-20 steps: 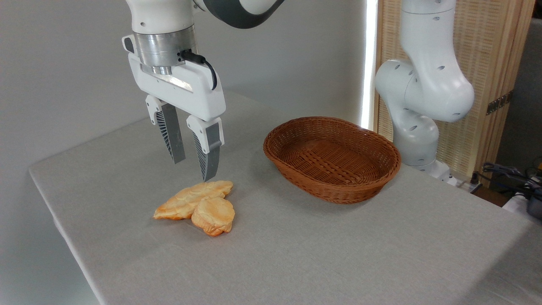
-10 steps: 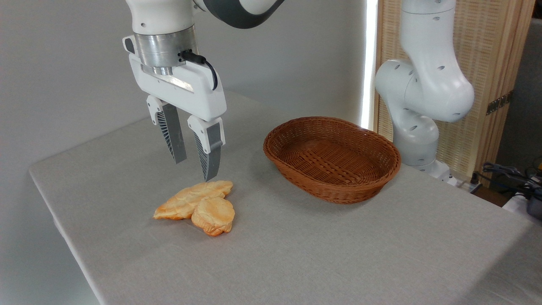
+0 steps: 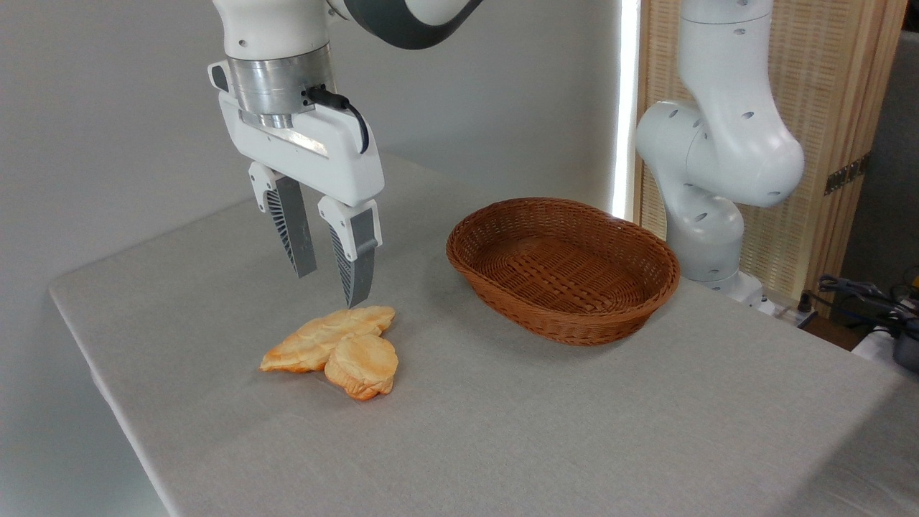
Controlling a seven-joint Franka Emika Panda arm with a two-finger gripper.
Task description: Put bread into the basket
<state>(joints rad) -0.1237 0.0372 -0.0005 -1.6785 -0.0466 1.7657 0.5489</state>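
— Nothing has moved over the last second: the hand [image 3: 327, 287] has stayed still above the pastries.

— Its fingers [image 3: 355, 267] are spread and hold nothing. The bread [image 3: 362, 365] lies on the worktop [image 3: 502, 431], touching the longer flat pastry [image 3: 327, 337] behind it, well apart from the basket [image 3: 563, 269].

— So the reach is in hand?

— It seems so. The fingertips hang over the flat pastry, not the bun, so the hand likely needs to shift toward the camera, then drop and close.

— Count?

— One bun, one flat pastry, one empty basket.
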